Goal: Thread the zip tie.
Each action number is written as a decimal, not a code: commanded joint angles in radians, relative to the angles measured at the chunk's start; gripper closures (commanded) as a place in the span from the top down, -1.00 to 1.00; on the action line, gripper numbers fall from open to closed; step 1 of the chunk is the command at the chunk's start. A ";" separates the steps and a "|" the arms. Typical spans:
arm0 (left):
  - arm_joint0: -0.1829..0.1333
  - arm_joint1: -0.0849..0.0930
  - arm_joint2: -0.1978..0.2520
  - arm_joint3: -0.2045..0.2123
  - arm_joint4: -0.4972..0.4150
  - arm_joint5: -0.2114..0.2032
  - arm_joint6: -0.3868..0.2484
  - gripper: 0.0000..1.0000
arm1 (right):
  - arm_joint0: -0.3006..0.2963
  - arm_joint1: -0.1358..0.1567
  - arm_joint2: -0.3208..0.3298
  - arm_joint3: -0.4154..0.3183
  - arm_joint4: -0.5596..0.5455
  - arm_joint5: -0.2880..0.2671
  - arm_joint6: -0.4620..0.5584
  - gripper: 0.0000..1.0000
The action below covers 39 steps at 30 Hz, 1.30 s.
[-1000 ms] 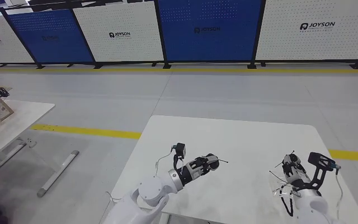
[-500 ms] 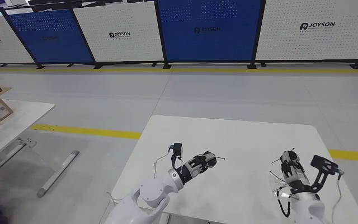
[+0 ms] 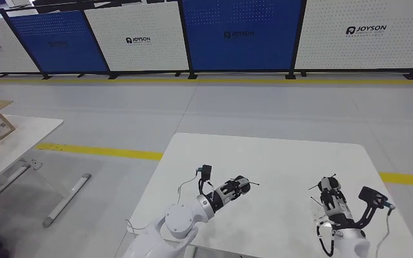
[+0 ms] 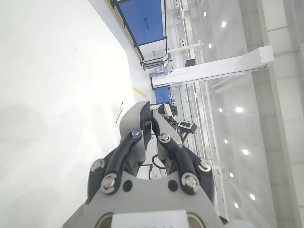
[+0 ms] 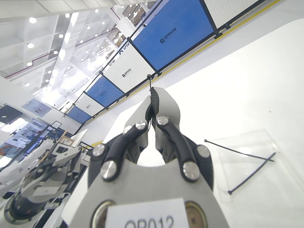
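The right arm has drawn back toward the near edge of the white table (image 3: 271, 155) over the past second. Its gripper has slid slightly toward the other arm, and the left arm has eased back a touch as well. The right gripper (image 5: 153, 94) is clenched on the zip tie (image 5: 150, 83), a slim black strap pinched between the pads. The tie's small square head stands just clear of the fingertips, in line with the fingers. From above, the tie sits over the near right part of the table and points away from the robot.

The left gripper (image 4: 150, 110), well apart over the near middle of the table, has its fingers pressed together. A thin black tie (image 4: 119, 112) juts out beside its tips, clamped there and slightly bowed. On the table near the right arm lies a clear plastic sheet (image 5: 251, 141) with two spare ties (image 5: 237, 152) crossed on it.
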 commanded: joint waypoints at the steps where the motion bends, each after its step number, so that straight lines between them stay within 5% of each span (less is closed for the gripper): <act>1: 0.000 0.000 0.000 0.000 0.000 0.000 0.000 -1.00 | -0.006 -0.003 -0.010 0.000 0.045 -0.048 -0.048 -1.00; 6: 0.000 0.000 0.000 0.000 0.000 0.000 0.000 -1.00 | -0.036 -0.005 -0.035 0.016 0.165 -0.191 -0.094 -1.00; 19: -0.006 -0.003 0.032 0.001 0.071 0.009 0.020 -1.00 | -0.032 -0.005 -0.060 0.031 0.135 -0.160 -0.058 -1.00; 25: -0.030 -0.016 0.072 0.044 0.084 -0.013 0.070 -1.00 | -0.046 0.000 -0.071 0.057 0.280 -0.261 0.039 -1.00; 39: -0.031 -0.021 0.083 0.050 0.076 -0.029 0.090 -1.00 | -0.027 -0.007 -0.098 0.078 0.324 -0.265 -0.061 -1.00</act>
